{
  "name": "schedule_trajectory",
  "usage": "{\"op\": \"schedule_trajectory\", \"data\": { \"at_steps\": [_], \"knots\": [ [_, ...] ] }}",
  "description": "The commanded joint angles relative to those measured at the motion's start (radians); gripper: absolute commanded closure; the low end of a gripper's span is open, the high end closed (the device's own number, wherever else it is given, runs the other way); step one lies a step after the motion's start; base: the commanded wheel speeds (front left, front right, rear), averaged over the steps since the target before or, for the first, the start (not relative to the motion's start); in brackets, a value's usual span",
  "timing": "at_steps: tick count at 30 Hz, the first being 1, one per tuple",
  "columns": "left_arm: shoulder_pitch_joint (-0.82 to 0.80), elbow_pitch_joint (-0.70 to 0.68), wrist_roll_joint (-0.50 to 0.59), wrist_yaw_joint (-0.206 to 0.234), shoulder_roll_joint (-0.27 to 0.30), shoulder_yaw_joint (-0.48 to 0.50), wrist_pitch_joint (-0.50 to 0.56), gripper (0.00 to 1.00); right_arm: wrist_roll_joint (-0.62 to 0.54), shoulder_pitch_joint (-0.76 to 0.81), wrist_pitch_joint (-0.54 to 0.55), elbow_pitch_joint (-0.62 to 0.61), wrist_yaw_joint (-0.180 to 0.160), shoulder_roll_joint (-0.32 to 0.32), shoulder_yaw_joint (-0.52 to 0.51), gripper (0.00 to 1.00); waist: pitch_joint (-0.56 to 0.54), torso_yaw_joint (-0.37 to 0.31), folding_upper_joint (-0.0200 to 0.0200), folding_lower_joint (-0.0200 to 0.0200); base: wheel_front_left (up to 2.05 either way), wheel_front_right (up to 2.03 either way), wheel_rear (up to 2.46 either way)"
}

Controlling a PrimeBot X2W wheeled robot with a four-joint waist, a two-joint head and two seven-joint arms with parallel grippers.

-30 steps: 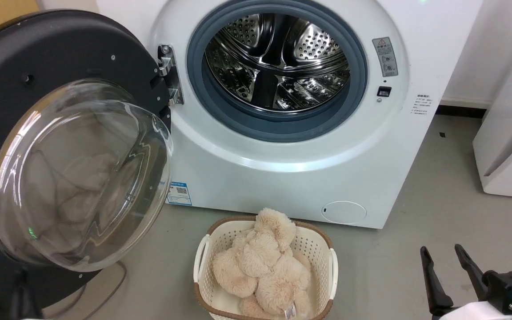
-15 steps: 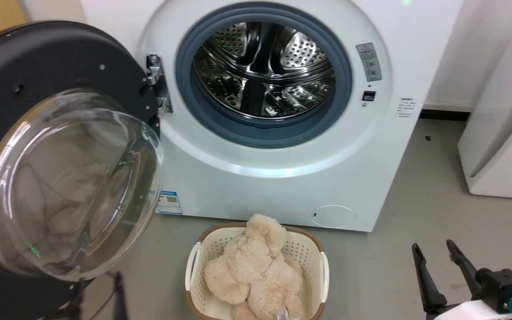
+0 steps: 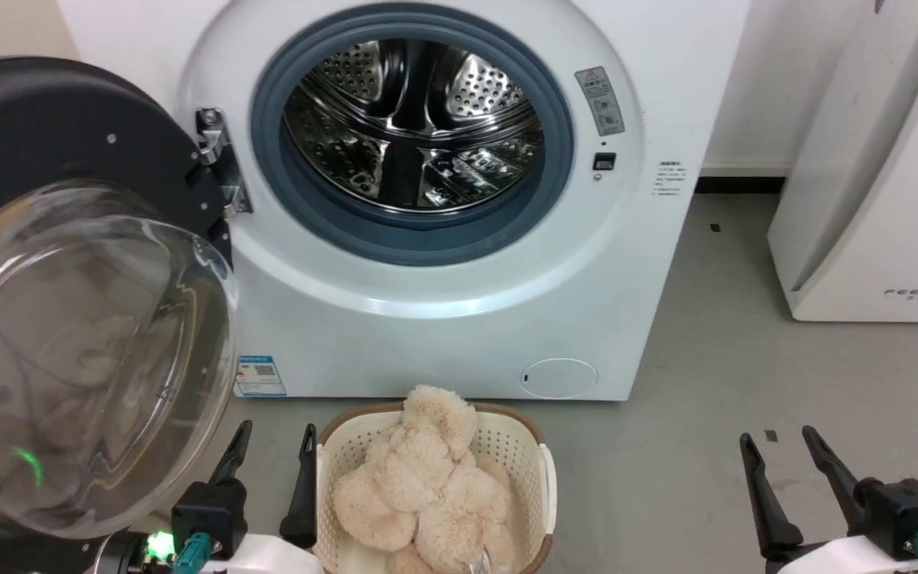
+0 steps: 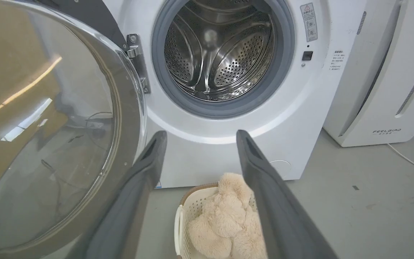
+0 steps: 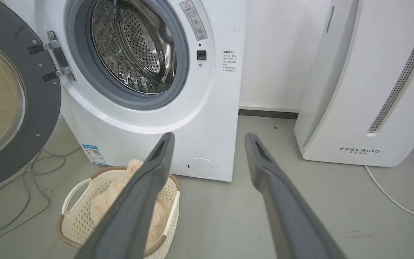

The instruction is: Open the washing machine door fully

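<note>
The white washing machine [image 3: 427,335] faces me, its grey-ringed steel drum mouth [image 3: 411,127] uncovered. Its black door [image 3: 45,127] stands swung out wide on the left hinge [image 3: 216,159], the bulging glass bowl [image 3: 84,359] pointing toward me. The same door [image 4: 49,126] takes up the left half of the left wrist view, and the door [image 5: 9,104] also stands at the left in the right wrist view. My left gripper [image 3: 276,440] is open, low beside the door's lower edge, touching nothing. At the lower right, over bare floor, my right gripper [image 3: 778,445] stands open and holds nothing.
A cream basket [image 3: 543,478] of fluffy beige plush [image 3: 419,478] sits on the floor in front of the machine. A white FEELBIRD appliance [image 3: 881,183] stands to the right, with a white cable [image 5: 390,194] trailing on the grey floor. Dark cables [image 5: 27,180] lie under the door.
The head camera has turned, so the whole scene has shifted left. My left gripper has come into view at the lower left, beside the door. The door stays wide open.
</note>
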Motion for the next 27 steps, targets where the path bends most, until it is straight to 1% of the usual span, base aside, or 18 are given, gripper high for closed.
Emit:
{"op": "schedule_trajectory", "data": {
  "at_steps": [1, 8, 9, 27],
  "knots": [
    [-0.016, 0.012, 0.009, 0.000, 0.003, -0.002, -0.010, 0.00, -0.005, 0.021, 0.000, -0.006, 0.001, 0.002, -0.002, 0.00, -0.001, -0.012, 0.0000, 0.0000, 0.00, 0.00, 0.00],
    [-0.018, 0.036, 0.005, 0.005, 0.007, -0.002, -0.014, 0.00, 0.005, 0.024, 0.000, -0.005, 0.001, 0.002, 0.004, 0.00, -0.001, -0.033, 0.0000, 0.0000, 0.00, 0.00, 0.00],
    [-0.008, 0.034, 0.007, 0.001, 0.005, -0.003, -0.007, 1.00, 0.002, 0.013, 0.001, 0.000, 0.000, 0.000, 0.003, 1.00, -0.001, -0.033, 0.0000, 0.0000, 0.00, 0.00, 0.00],
    [-0.010, 0.024, 0.038, -0.024, -0.021, 0.031, 0.013, 1.00, -0.008, -0.001, 0.006, 0.002, 0.000, 0.000, 0.011, 1.00, 0.004, -0.034, 0.0000, 0.0000, 0.00, 0.00, 0.00]
  ]
}}
